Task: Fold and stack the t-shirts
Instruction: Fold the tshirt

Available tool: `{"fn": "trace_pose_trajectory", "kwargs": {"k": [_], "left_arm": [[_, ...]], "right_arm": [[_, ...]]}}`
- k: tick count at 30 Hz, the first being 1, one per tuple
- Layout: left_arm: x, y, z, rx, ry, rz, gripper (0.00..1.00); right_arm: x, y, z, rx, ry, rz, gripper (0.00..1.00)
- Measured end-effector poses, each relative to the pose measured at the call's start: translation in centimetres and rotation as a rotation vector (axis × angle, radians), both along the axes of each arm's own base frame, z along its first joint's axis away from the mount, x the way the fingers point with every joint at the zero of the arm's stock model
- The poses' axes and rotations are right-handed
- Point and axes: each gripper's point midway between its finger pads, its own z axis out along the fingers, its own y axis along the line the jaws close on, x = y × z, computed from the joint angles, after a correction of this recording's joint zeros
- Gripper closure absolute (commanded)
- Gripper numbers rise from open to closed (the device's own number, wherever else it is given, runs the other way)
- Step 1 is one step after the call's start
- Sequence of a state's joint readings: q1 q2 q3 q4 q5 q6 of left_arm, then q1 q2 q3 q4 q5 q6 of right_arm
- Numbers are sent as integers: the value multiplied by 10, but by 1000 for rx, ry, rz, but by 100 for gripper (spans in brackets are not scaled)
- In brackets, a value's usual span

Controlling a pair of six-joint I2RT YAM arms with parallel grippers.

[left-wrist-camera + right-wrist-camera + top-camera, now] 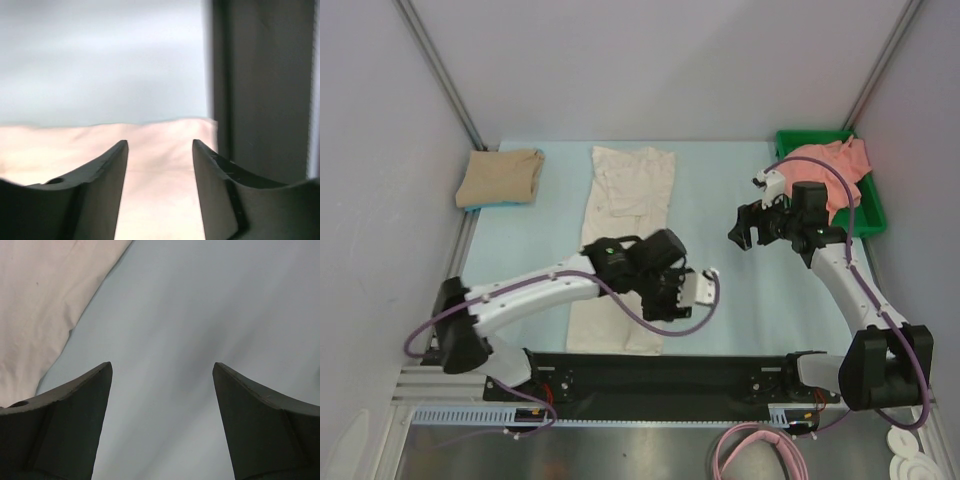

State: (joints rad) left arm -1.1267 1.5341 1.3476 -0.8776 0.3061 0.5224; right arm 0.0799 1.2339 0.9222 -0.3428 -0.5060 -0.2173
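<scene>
The cream-white t-shirt (632,195) lies as a long narrow strip down the middle of the table. My left gripper (663,303) is open high above its near end; in the left wrist view (160,145) the cream cloth (160,200) shows between the jaws. My right gripper (745,230) is open and empty above bare table to the right of that shirt; in the right wrist view (162,370) the shirt's edge (45,300) is at upper left. The tan-beige t-shirt (500,177) lies folded at the far left. The salmon-pink t-shirt (835,165) lies crumpled in the tray.
The green plastic tray (868,222) stands at the far right against the wall. A black base rail (660,375) runs along the near edge and shows in the left wrist view (265,100). Grey walls enclose the table on three sides.
</scene>
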Motion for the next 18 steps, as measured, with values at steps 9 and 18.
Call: {"fn": "trace_pose_trajectory", "kwargs": {"k": [9, 18], "left_arm": [[210, 79, 60, -304, -204, 715, 50], [293, 163, -34, -267, 2, 1098, 53]], "right_arm": [[43, 22, 6, 108, 99, 46, 16], [129, 56, -53, 242, 337, 92, 21]]}}
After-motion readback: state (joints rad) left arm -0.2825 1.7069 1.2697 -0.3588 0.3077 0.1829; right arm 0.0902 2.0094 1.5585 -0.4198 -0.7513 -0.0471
